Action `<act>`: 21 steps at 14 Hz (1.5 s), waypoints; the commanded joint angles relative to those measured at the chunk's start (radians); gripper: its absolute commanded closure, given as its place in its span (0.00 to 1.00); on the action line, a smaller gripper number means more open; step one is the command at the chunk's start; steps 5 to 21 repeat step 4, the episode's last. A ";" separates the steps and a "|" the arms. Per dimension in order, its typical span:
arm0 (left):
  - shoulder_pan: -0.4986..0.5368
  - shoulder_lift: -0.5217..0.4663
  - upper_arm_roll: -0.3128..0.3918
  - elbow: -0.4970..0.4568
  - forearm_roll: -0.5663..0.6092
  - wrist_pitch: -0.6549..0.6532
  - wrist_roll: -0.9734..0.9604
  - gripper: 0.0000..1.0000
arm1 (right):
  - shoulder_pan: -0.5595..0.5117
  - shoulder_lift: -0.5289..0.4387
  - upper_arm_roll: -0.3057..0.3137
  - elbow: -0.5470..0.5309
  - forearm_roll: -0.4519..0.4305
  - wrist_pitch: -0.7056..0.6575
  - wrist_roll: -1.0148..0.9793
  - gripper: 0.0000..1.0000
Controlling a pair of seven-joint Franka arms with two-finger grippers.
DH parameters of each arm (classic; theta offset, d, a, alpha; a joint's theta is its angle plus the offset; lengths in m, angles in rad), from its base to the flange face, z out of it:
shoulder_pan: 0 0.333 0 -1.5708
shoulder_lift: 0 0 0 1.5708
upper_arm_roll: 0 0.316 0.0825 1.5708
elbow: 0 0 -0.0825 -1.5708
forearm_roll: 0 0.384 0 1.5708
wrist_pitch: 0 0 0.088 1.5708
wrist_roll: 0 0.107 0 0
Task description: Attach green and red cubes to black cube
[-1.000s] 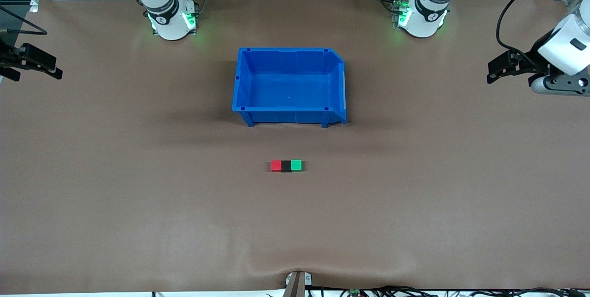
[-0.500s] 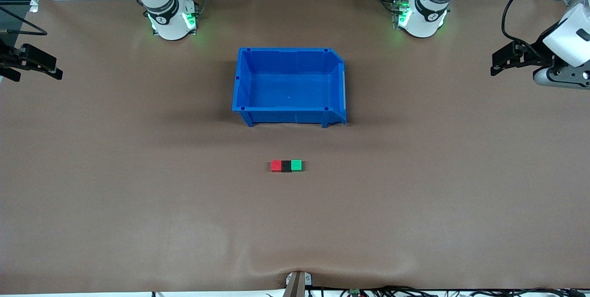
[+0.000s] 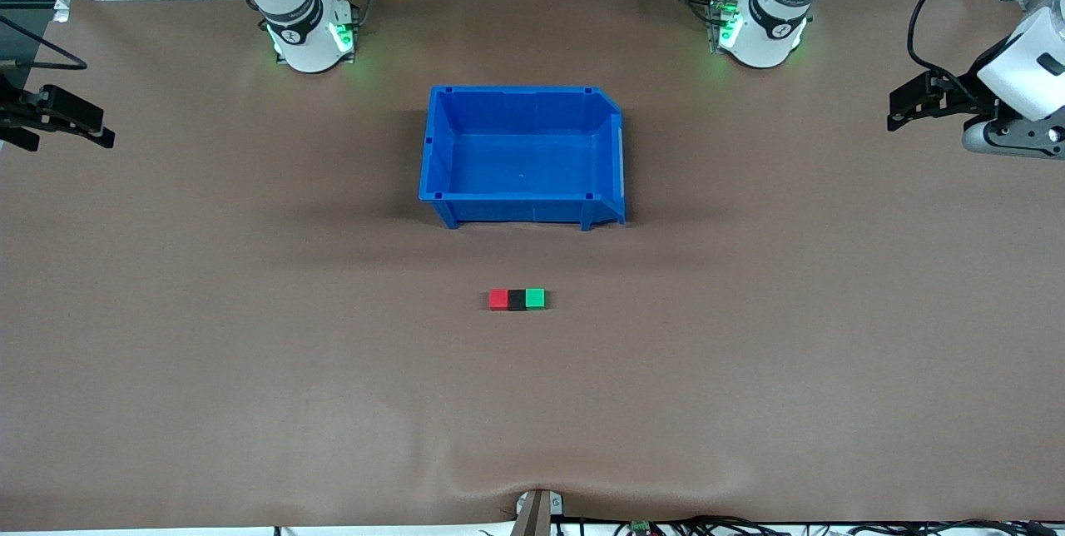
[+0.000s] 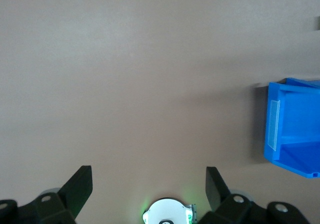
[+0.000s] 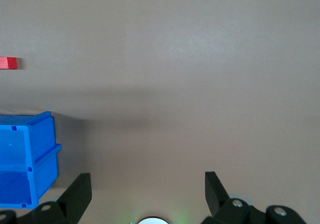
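Observation:
The red cube [image 3: 498, 299], the black cube [image 3: 517, 300] and the green cube [image 3: 535, 298] lie in one touching row on the brown table, the black one in the middle. The row sits nearer to the front camera than the blue bin. The right wrist view catches only the red cube [image 5: 8, 63] at its edge. My left gripper [image 3: 897, 107] hangs open and empty over the left arm's end of the table, its fingers spread wide [image 4: 148, 174]. Over the right arm's end, my right gripper [image 3: 79, 126] is likewise open and empty [image 5: 147, 178]. Both are far from the cubes.
An empty blue bin [image 3: 520, 210] stands mid-table between the arm bases and the cubes; it also shows in the left wrist view [image 4: 295, 134] and the right wrist view [image 5: 25, 159]. A small clamp [image 3: 539, 511] sits at the table's front edge.
My left gripper has drawn back a little toward its end of the table and risen slightly. The right gripper has barely shifted. The cubes have not moved.

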 commanded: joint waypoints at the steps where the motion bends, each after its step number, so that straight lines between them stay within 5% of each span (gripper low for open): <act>1: 0.000 -0.007 0.000 0.012 0.020 -0.033 0.007 0.00 | -0.034 0.017 0.020 0.028 0.004 -0.007 -0.007 0.00; 21: 0.000 -0.007 0.000 0.012 0.020 -0.033 0.007 0.00 | -0.042 0.018 0.020 0.028 0.011 -0.008 -0.007 0.00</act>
